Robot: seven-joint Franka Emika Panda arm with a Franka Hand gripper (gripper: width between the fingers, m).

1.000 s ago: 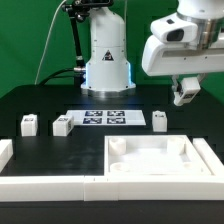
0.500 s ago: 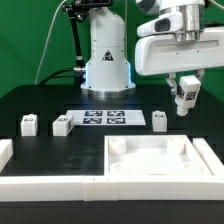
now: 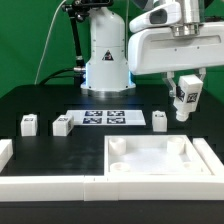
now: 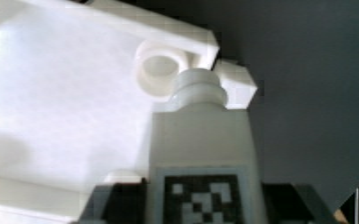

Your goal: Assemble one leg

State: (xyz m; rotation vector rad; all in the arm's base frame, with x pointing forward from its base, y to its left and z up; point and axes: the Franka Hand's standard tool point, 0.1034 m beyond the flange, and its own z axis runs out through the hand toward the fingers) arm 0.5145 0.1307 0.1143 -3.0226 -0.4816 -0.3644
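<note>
My gripper (image 3: pixel 186 97) is shut on a white leg (image 3: pixel 185 98) with a black-and-white tag, held in the air over the far right corner of the large flat white panel (image 3: pixel 155 160). In the wrist view the held leg (image 4: pixel 202 130) runs up the picture, its tag near the fingers, its tip close to a round corner socket (image 4: pixel 158 67) of the panel (image 4: pixel 60 100). Three more legs lie on the table: one (image 3: pixel 29 124) at the exterior view's left, one (image 3: pixel 62 125) beside it, and one (image 3: pixel 159 119) right of the marker board.
The marker board (image 3: pixel 103 117) lies on the black table in front of the robot base (image 3: pixel 106 55). A low white wall (image 3: pixel 50 184) runs along the table's near edge, with a white block (image 3: pixel 5 151) at the left end.
The arm has moved toward the exterior camera and risen a little with the leg still in its grip. The leg now hangs nearer the panel's far right corner.
</note>
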